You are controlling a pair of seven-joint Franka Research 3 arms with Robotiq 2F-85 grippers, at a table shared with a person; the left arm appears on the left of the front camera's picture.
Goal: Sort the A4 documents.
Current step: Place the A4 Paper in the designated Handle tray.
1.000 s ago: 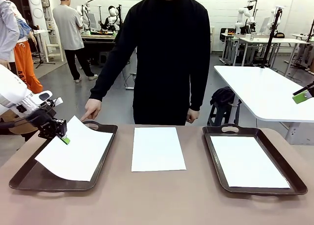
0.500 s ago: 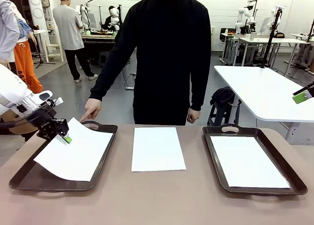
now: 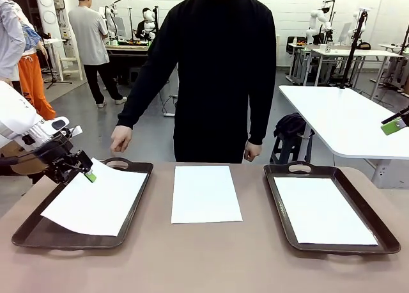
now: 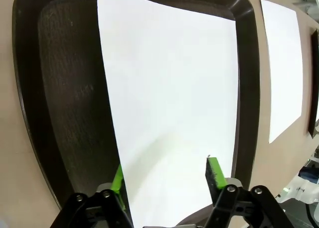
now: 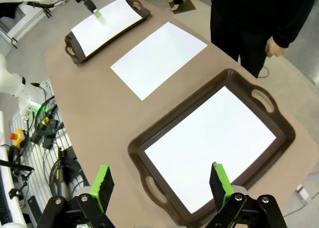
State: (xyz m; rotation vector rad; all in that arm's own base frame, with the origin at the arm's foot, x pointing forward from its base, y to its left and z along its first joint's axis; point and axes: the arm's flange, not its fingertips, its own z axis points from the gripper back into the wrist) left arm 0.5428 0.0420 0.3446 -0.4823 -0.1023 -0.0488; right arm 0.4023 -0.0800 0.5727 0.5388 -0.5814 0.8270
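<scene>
One of the A4 documents [image 3: 96, 200] lies askew in the left dark tray [image 3: 131, 232], its left side still raised a little inside the tray's left rim. My left gripper [image 3: 86, 173] hovers just above that sheet's far-left edge, open and apart from it. In the left wrist view the sheet [image 4: 169, 98] spreads below the open left gripper [image 4: 166, 175]. A second sheet [image 3: 206, 194] lies on the bare table in the middle. A third sheet [image 5: 209, 148] lies flat in the right tray [image 5: 279, 123], under my open, empty right gripper [image 5: 162, 184], which hangs high at the right edge [image 3: 394, 125].
A person in black stands at the far side; one hand [image 3: 120, 139] hangs above the left tray's far handle. The table's [image 3: 204, 261] front strip is bare. A white table [image 3: 345, 117] stands behind at right.
My left gripper opened and let go of the sheet, which settled lower into the left tray. The person's pointing hand lifted away from the tray. The right arm stayed still.
</scene>
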